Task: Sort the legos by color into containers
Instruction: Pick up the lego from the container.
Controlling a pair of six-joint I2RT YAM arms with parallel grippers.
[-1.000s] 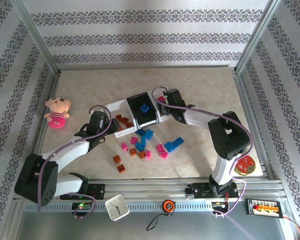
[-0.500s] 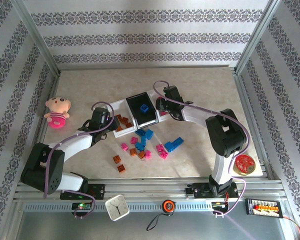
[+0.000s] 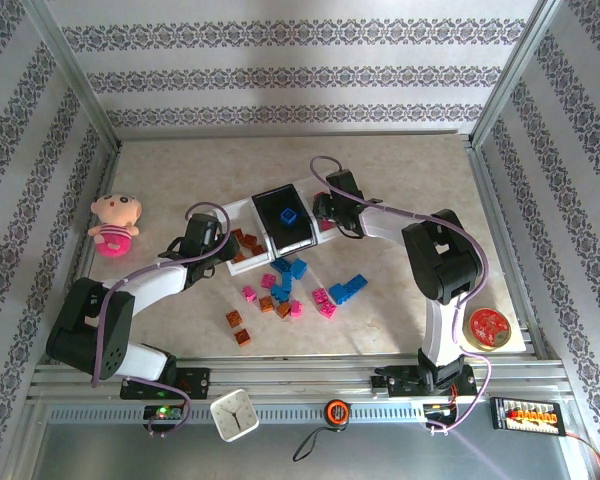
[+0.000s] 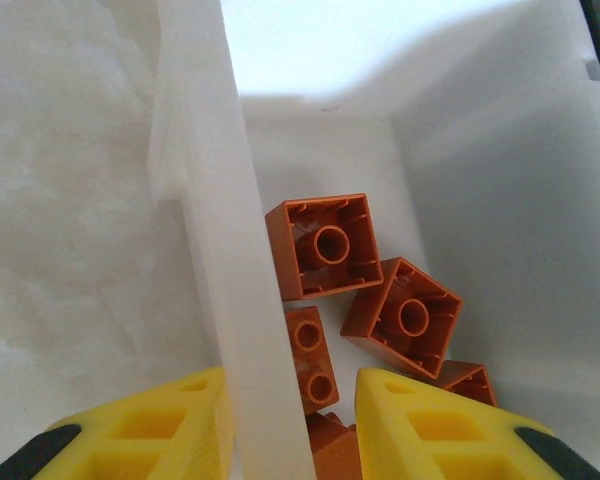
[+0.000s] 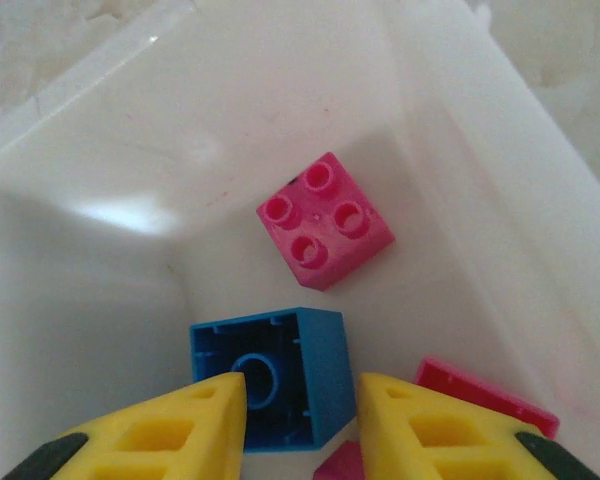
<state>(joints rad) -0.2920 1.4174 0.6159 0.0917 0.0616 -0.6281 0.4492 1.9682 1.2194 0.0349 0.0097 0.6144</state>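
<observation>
As right gripper (image 5: 300,392) overhangs blue lego (image 5: 280,350), container (image 5: 460,200)

A robotics lab test cell: a left arm (image 3: 150,285) and a right arm (image 3: 435,265) are bolted to an aluminium rail (image 3: 300,385) at 6 o'clock. Bare frame posts (image 3: 80,90) at 10 and 2 o'clock hold printed wallpaper panels (image 3: 300,75) around a marble-look table (image 3: 410,165). The front ledge carries a clock (image 3: 234,415), a tape measure (image 3: 337,411) and a wired electronics board (image 3: 525,415). The legos (image 3: 280,290), containers (image 3: 230,212) and a plush doll (image 3: 115,225) at 9 o'clock look like staged props
</observation>
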